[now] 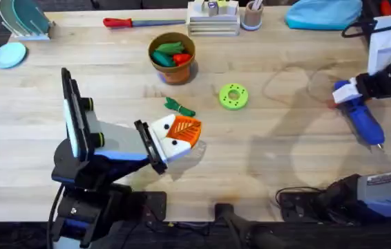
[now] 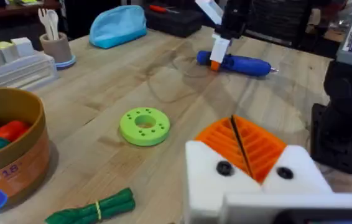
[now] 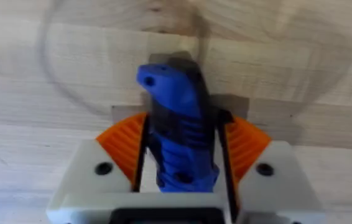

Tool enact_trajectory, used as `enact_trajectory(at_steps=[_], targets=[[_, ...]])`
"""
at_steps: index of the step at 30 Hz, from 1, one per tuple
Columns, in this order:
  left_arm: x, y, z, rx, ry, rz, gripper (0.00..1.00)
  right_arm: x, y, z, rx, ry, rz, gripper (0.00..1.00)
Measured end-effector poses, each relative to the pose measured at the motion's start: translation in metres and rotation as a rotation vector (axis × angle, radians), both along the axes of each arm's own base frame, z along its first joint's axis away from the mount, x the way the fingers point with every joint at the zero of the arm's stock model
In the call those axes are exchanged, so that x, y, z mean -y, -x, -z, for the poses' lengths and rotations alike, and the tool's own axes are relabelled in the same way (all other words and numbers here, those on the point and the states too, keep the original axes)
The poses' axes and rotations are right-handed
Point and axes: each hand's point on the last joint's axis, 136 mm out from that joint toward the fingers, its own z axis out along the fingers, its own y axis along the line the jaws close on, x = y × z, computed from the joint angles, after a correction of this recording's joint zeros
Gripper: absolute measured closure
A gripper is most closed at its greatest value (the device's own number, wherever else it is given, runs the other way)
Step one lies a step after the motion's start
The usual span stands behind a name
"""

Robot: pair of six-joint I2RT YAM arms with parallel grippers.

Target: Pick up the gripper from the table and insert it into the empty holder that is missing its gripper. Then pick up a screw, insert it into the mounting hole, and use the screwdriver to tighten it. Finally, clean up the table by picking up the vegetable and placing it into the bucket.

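My right gripper (image 1: 347,92) is shut on the rear end of the blue screwdriver (image 1: 363,119), which is held up at the table's right side with its metal tip tilted down toward the front edge. The right wrist view has the screwdriver (image 3: 175,134) clamped between my orange pads (image 3: 124,138). My left gripper (image 1: 182,131) sits at mid-table, its orange pads (image 2: 250,144) pressed together on white bases with nothing between them. Just beyond it lies the dark green vegetable (image 1: 179,106) (image 2: 95,208). The terracotta bucket (image 1: 173,69) (image 2: 23,158) stands farther back. A loose gripper piece, holder and screw are out of view.
A lime-green disc (image 1: 233,96) (image 2: 145,126) lies right of the vegetable. The bucket holds toy vegetables. Along the back edge are a red-handled tool (image 1: 130,22), a white rack (image 1: 213,17), a pen cup (image 1: 252,15) and a blue pouch (image 1: 323,12). A dish rack (image 1: 24,19) stands back left.
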Motion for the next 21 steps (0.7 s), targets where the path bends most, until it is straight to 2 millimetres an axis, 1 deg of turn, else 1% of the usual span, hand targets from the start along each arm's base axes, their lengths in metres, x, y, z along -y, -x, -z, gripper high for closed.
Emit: enact_trajectory(at_steps=[6, 10, 15, 16, 18, 19, 21], targets=[[0.0, 0.0, 0.0, 0.0, 0.0, 0.0, 0.986, 0.0006, -0.0006, -0.0001, 0.002, 0.003, -0.001, 0.53], [0.0, 0.0, 0.0, 0.0, 0.0, 0.0, 0.986, 0.0041, -0.0027, 0.0, 0.008, 0.02, -0.005, 0.712], [0.0, 0.0001, 0.0, 0.0, 0.0, 0.0, 0.986, 0.0062, -0.0033, 0.0002, 0.008, 0.031, -0.006, 0.823], [0.0, 0.0, 0.0, 0.0, 0.0, 0.0, 0.986, 0.0069, -0.0036, 0.0001, 0.009, 0.034, -0.005, 0.878], [0.0, 0.0, 0.0, 0.0, 0.0, 0.0, 0.986, 0.0069, -0.0038, 0.0, 0.01, 0.034, -0.004, 0.956], [0.0, 0.0, 0.0, 0.0, 0.0, 0.0, 0.986, 0.0069, -0.0037, 0.0001, 0.01, 0.034, -0.001, 0.979], [0.0, 0.0, 0.0, 0.0, 0.0, 0.0, 0.986, 0.0066, -0.0033, 0.0002, 0.008, 0.032, 0.0, 0.979]])
